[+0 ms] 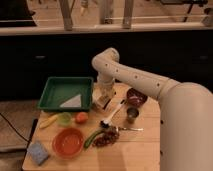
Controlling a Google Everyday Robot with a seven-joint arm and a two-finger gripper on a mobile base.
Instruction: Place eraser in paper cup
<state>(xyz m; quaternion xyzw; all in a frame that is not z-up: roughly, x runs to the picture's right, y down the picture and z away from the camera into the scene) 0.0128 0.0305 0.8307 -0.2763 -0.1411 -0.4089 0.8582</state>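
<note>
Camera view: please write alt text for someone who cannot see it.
A white robot arm holds its shut gripper well above a wooden table, beside a green tray; an orange bowl, a spoon and a blue sponge lie nearby.

Gripper [103, 96] at frame centre, closed, well above table [140, 150], just right of green tray [46, 97]. Dark bowl [136, 96] further right; orange bowl [68, 142] lower left.
</note>
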